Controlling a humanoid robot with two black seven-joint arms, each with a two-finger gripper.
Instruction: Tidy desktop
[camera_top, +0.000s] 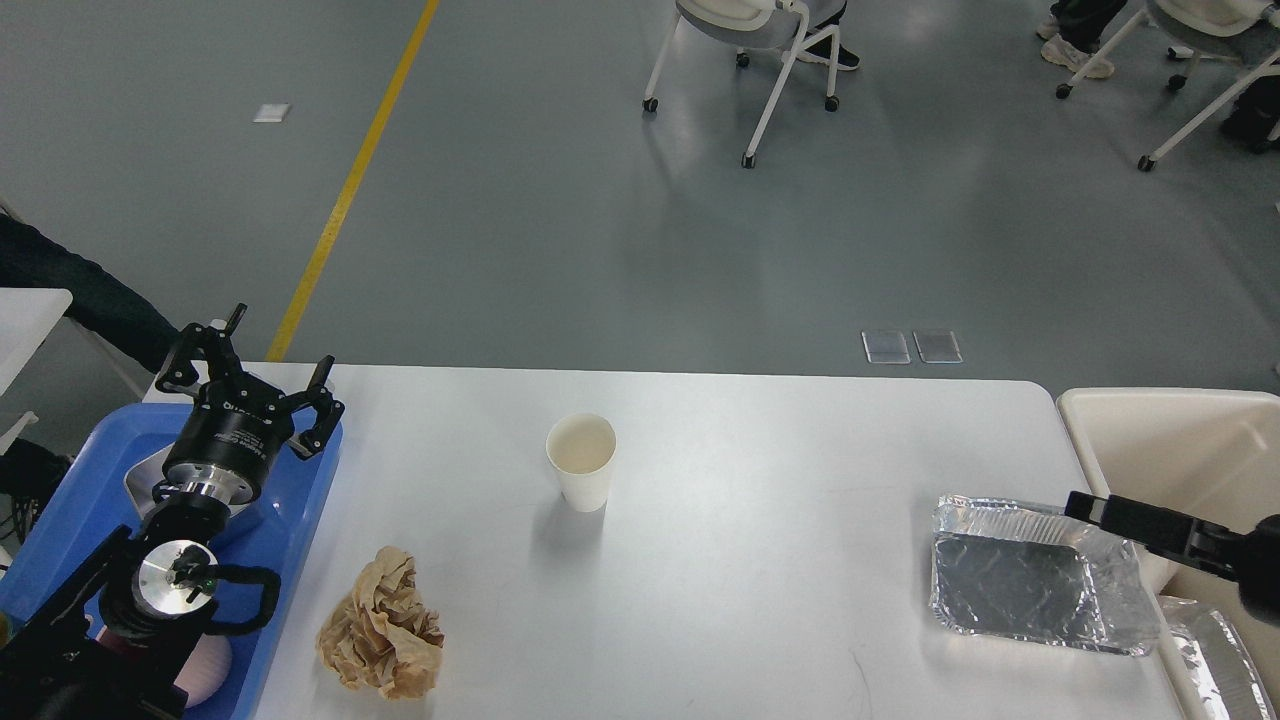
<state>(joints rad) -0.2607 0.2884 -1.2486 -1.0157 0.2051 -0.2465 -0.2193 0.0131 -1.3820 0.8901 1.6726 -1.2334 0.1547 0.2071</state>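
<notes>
The white desktop (760, 450) carries a cream paper cup (581, 460) standing upright near the middle. A crumpled brown paper wad (383, 625) lies at the front left, and an empty foil tray (1040, 575) sits at the right edge. My left gripper (255, 375) hovers open and empty over the back right corner of the blue tray (295, 490). My right gripper (1085, 505) reaches in from the right, high over the foil tray's right rim. It is seen side-on, so its fingers cannot be told apart.
A beige bin (1160, 440) stands off the table's right end, with another piece of foil (1215, 650) in it. In the blue tray, my left arm mostly hides a metal container (140, 475) and a pink mug (210, 665). Chairs stand far back on the floor.
</notes>
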